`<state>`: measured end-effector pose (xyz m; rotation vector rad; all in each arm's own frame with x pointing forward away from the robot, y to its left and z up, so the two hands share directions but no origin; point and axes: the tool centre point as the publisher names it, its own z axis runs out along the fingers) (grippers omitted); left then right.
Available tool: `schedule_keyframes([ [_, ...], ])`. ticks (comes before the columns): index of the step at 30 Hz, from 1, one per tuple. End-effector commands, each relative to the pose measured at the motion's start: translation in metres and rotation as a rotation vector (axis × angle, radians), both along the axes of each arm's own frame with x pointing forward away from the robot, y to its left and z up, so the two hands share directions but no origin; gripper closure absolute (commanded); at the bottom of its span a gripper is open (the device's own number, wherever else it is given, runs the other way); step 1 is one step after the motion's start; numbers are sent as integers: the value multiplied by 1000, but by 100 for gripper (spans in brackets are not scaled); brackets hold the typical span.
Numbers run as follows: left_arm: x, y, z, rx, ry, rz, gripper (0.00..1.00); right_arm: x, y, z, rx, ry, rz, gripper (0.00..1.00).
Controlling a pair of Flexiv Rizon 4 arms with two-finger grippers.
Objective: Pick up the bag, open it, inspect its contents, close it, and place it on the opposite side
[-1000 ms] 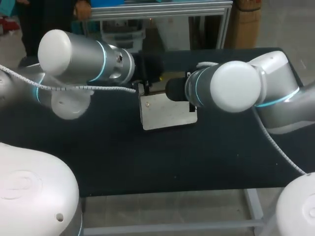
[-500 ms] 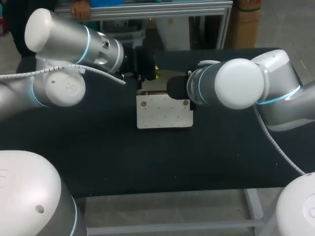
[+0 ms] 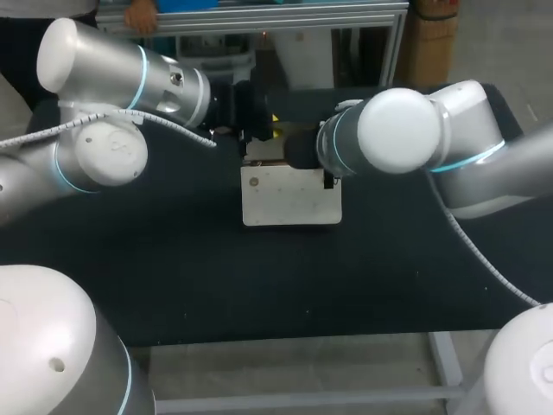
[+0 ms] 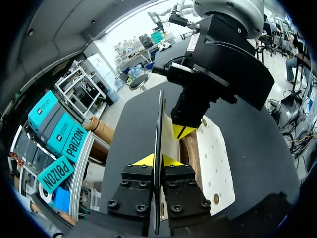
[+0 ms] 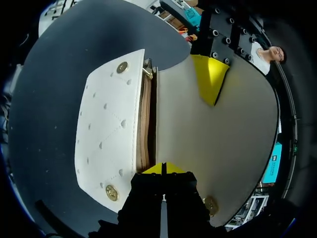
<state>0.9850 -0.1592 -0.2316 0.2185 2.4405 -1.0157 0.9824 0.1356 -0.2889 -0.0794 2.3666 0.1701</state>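
Note:
The white quilted bag (image 3: 289, 197) lies on the black table (image 3: 216, 277) between my arms. Its flap (image 5: 218, 148) stands raised, and the brown inside (image 5: 145, 129) shows between the flap and the white front (image 5: 106, 144). In the left wrist view the flap (image 4: 159, 119) runs edge-on, and my left gripper (image 4: 156, 159) is shut on it. My right gripper (image 5: 163, 168) is shut on the flap's near edge. Across the flap, the left gripper's yellow fingertip (image 5: 210, 74) presses on its inner face. The right gripper (image 4: 181, 130) sits just ahead of the left one.
An aluminium frame rail (image 3: 276, 17) runs behind the table's far edge. Bare black tabletop extends on both sides of the bag and toward the front edge (image 3: 285, 339).
The bag has turned from a tilted pose to lying square on the table with its flap up. My left arm swung back and to the left; the right arm shifted slightly left.

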Motion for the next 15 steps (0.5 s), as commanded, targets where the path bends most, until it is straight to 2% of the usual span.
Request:
schedule_keyframes([
  [1, -2, -2, -1, 0, -9, 18, 100, 9, 10, -3, -30, 35, -16, 100],
  [7, -1, -3, -3, -7, -22, 61, 100, 5, 9, -9, -56, 77, -29, 100],
  [15, 2, -4, -6, -13, -29, 127, 100, -6, 11, -15, -75, 87, -30, 100],
])
